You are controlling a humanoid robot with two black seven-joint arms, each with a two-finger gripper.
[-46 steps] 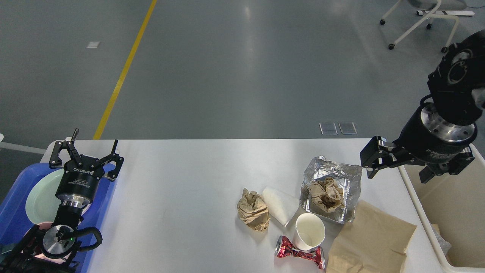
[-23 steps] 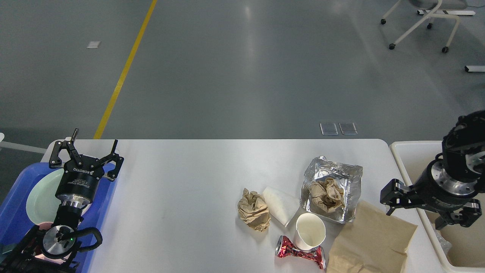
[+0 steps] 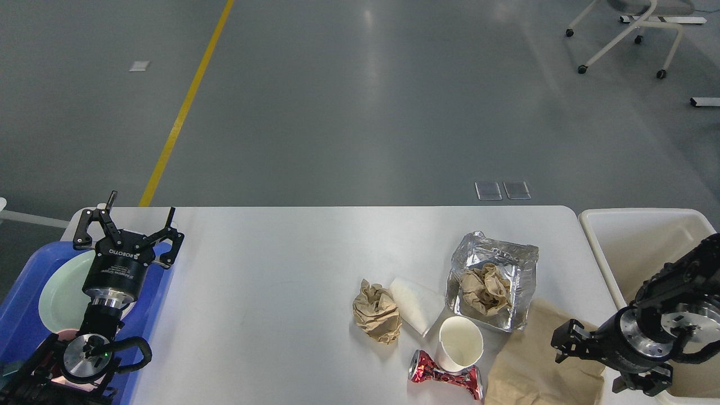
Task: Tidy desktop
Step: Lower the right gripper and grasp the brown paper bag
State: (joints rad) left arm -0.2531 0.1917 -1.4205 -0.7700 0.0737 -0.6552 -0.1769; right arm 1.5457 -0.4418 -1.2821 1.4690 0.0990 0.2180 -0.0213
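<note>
In the head view, the right arm is coming down and back toward the near right corner: a second ago it was hanging high over the far right edge, and now the right gripper [image 3: 564,344] is sitting low over the flat brown paper sheet [image 3: 540,365]. Its fingers are seen end-on and dark, but they are spread apart, and nothing visible is pinched in them. Everything else is lying where it was.

The left gripper [image 3: 130,228] is staying put above the blue tray [image 3: 22,315], its fingers spread wide and empty, with the pale green plate [image 3: 59,298] resting in the tray beneath the arm.

The desktop [image 3: 270,292] is filling the lower middle of the view, white and bare across its left half. Its right half is where the litter is sitting: a crumpled brown paper ball [image 3: 377,311], a white paper scrap [image 3: 415,304] just beside it, a foil container [image 3: 495,284] holding another brown wad [image 3: 485,288], an upright white paper cup [image 3: 460,343] and a crushed red can [image 3: 446,374] touching the cup's base.

The cream bin [image 3: 635,242] is standing off the right edge, with its near end partly hidden by the right arm.

Judging from this, the tidying is barely advancing: most rubbish is still waiting on the desktop, and the brown sheet looks like the next piece.
</note>
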